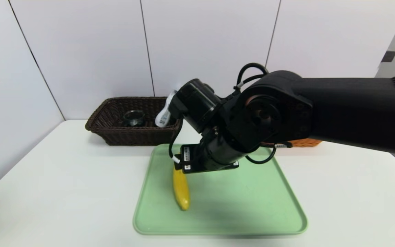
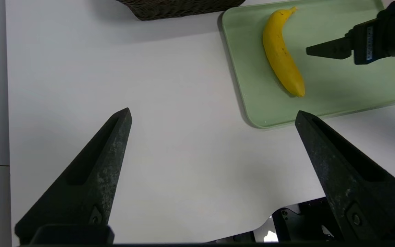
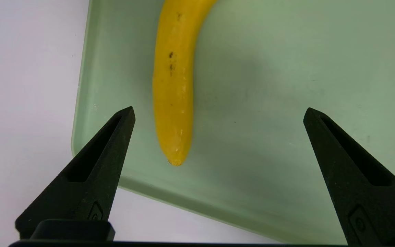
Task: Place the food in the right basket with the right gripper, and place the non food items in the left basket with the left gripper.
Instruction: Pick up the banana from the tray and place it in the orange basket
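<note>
The yellow banana (image 1: 181, 187) lies on the left part of a green tray (image 1: 252, 206). My right gripper (image 3: 218, 113) hangs open just above the tray. The banana's near end (image 3: 173, 103) lies between its fingers, close to one of them and untouched. The left wrist view shows one right finger (image 2: 326, 50) beside the banana (image 2: 282, 56). My left gripper (image 2: 213, 116) is open and empty over bare white table, left of the tray. The dark left basket (image 1: 115, 133) stands at the back and holds a glass cup (image 1: 134, 117). Only a sliver of the orange right basket (image 1: 303, 142) shows behind my right arm.
The right arm (image 1: 321, 109) spans the middle of the head view and hides the tray's back edge and most of the orange basket. White wall panels close off the back of the table. The table's front edge (image 2: 286, 209) lies just below the left gripper.
</note>
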### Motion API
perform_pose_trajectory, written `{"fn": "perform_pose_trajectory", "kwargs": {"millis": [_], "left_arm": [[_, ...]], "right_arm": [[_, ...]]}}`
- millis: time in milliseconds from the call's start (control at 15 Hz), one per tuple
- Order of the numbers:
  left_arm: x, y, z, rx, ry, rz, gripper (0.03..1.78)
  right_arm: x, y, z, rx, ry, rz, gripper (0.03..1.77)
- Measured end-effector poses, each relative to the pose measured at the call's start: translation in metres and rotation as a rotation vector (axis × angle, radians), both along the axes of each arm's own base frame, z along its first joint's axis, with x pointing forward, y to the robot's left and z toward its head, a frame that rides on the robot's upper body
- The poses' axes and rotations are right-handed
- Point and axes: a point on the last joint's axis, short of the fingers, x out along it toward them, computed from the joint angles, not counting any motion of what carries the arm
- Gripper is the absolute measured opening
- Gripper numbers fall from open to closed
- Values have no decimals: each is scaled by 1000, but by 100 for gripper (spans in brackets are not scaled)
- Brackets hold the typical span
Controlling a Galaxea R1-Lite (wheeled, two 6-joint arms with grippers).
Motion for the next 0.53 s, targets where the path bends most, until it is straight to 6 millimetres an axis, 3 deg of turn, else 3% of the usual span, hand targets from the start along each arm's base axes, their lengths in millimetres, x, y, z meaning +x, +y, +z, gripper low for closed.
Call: {"fn": "perform_pose_trajectory", "kwargs": {"millis": [533], "left_arm": [[-1, -1, 11, -9, -42, -75, 169]], "right_arm": [[9, 27, -40, -53, 4, 8, 170]]}}
